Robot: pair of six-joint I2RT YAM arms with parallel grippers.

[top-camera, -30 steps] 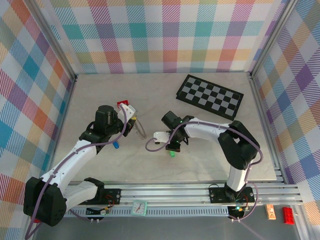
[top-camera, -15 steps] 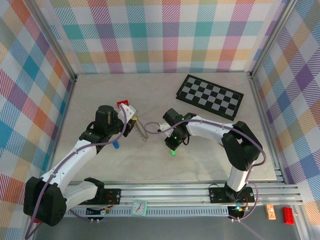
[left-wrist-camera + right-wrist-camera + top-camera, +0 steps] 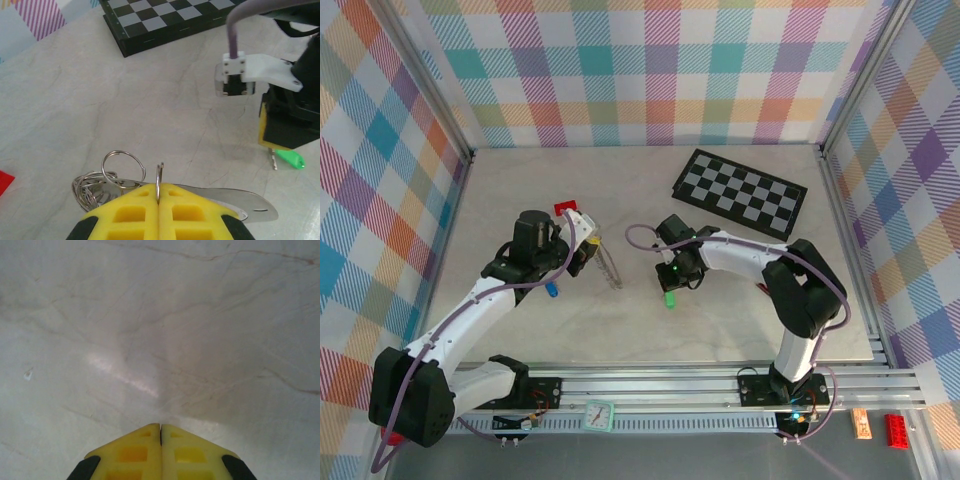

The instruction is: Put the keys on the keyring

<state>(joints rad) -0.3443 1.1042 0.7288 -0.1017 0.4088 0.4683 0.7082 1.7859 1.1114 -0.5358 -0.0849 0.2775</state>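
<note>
On the left half of the desk [image 3: 520,190], we see the left pincer [image 3: 159,189] clamped tight on the keyring [image 3: 123,168]. Its yellow pads [image 3: 142,192] pinch one thin wire loop edge-on so that it stands upright, while the rest of the silvery coils hang loosely above the stone-patterned top beside it. We read that grip as a way of presenting the ring, held up and steady and facing the other arm. A flat silvery metal tab [image 3: 245,205] juts out from under the pads towards the right; what it belongs to we cannot tell.

Across from it, the right pincer [image 3: 160,428] is closed as well, and its own camera shows nothing between the pads, just bare desk. From the left wrist we catch it standing tip-down just above the green key [image 3: 292,159], which lies flat on the desk with a bit of metal shaft showing next to its head. Whether they touch, we cannot say. That looks to us like the set-up for a pick-up, so the green key is not on the ring yet. The blue key [image 3: 551,291] lies on the desk close beside the left arm, apart from the ring.

The red block [image 3: 563,209] and the checkerboard [image 3: 740,193] sit towards the back, out of the way. As for writing, we find no brand, label or lettering we can read. The small dial [image 3: 597,415] on the front rail is too tiny to make out.
</note>
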